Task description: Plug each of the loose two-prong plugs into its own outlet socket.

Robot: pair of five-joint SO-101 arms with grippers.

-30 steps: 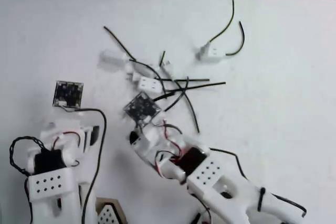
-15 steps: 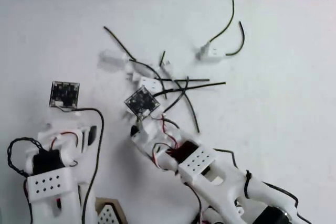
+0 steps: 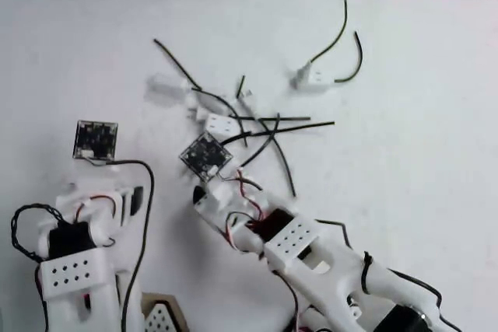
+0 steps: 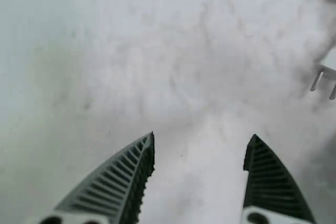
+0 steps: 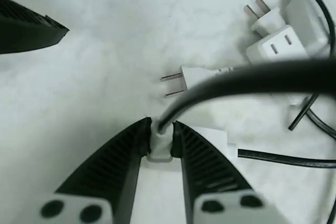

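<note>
My right gripper [image 5: 160, 125] is shut on a white corded connector [image 5: 159, 144]. Its black cable [image 5: 247, 80] arches away, and its prongs or slots are hidden. Just beyond lies a loose two-prong plug [image 5: 197, 77]. Farther off are another plug [image 5: 261, 20] and an outlet socket [image 5: 277, 49] with two slots. From above, the right gripper [image 3: 204, 192] sits below the tangle of black cables [image 3: 268, 134] and a white socket [image 3: 222, 124]. My left gripper [image 4: 202, 139] hangs open over bare table, with plug prongs [image 4: 323, 80] off to one side.
A separate white connector [image 3: 311, 77] with two curled black wires lies at the back right, and a pale plug [image 3: 163, 86] at the back left. The left arm [image 3: 74, 254] stands at the front left. The white table [image 3: 428, 161] is bare on the right.
The right arm has slid a little forward and left toward the cable tangle, then nearly stopped. The left arm shifted slightly left early on.
</note>
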